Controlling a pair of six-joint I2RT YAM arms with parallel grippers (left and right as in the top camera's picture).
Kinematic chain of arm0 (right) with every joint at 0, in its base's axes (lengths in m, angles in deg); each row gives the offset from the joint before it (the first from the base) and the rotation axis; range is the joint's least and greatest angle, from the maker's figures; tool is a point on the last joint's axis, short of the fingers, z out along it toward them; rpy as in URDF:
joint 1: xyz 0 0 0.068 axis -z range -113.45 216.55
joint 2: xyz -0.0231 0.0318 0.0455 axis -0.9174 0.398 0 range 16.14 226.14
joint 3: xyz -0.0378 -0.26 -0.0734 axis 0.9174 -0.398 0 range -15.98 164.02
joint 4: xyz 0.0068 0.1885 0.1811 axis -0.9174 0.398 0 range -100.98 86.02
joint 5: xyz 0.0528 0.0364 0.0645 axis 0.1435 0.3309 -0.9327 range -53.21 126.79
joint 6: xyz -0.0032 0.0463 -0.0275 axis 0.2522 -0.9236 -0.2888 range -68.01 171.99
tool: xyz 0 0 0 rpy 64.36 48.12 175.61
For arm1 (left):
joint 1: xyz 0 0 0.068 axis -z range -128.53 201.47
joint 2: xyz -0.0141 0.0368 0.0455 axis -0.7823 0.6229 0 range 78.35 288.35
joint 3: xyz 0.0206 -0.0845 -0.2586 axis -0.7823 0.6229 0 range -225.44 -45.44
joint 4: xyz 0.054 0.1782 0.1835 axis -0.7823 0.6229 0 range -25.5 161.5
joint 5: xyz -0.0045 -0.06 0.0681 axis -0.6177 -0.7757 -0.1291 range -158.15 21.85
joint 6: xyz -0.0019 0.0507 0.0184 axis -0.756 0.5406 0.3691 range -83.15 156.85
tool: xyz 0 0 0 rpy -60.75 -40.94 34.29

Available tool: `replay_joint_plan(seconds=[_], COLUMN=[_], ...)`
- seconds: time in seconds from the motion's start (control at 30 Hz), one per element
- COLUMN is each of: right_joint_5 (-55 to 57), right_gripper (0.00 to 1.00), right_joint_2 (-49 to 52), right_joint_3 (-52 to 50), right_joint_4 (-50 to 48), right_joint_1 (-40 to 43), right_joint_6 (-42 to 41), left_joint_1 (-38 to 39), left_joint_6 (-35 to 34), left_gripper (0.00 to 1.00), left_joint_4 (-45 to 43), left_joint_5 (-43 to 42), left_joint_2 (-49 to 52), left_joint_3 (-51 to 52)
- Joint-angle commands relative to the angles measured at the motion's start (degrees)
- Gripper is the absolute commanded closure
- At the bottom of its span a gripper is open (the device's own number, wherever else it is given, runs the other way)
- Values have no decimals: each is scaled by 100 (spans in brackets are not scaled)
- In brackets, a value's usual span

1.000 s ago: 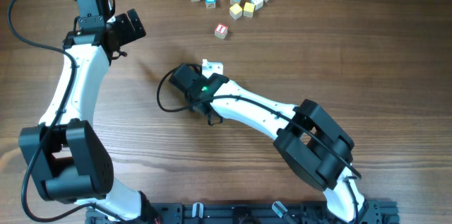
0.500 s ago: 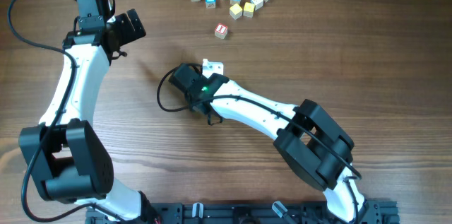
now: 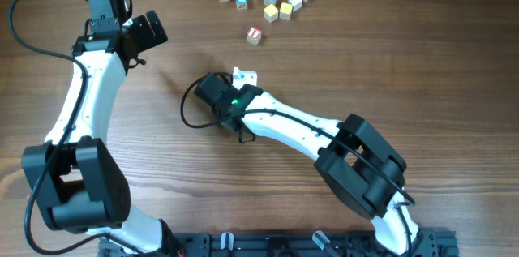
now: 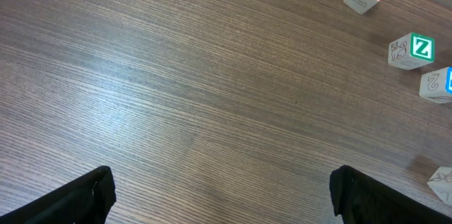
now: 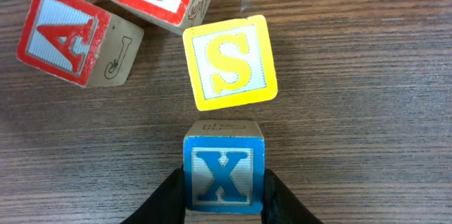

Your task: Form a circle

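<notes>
Okay, bare wood-grain table. Mid-table, right gripper clamps the blue X cube of the circle. Only its wrist view shows this; overhead the arm hides it. Over bare wood, left gripper gapes wide.

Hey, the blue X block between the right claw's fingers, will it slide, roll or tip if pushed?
The blue X block looks like rigid wood, so the right claw probably won't deform it. Its flat faces suggest sliding, not rolling. The yellow S block sits close, so a push would likely bump it.
</notes>
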Motion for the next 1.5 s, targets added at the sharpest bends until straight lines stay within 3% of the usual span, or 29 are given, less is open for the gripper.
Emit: replay_joint_plan(seconds=[0.0,0.3,0.5,0.67,1.23,1.47], right_joint_5=[188,199,197,199,221,197], right_gripper=[69,69,62,66,66,43], right_joint_2=[90,90,90,90,90,87], right_joint_3=[-52,-52,-52,-52,-52,-44], right_joint_4=[-20,-81,-76,-79,-66,-118], right_joint_1=[9,9,9,9,9,9], right_joint_6=[-11,-9,-7,-7,-11,-4], left_joint_1=[-9,-9,-9,-9,-9,-9], left_joint_6=[-50,-50,-50,-50,-48,-50], left_gripper=[0,0,0,0,0,0], left_joint_4=[2,2,2,2,2,2], left_joint_5=[-4,-2,-2,-4,-4,-4], left_joint_2=[-52,-52,-52,-52,-52,-52], left_joint_3=[-28,-28,-28,-28,-28,-28])
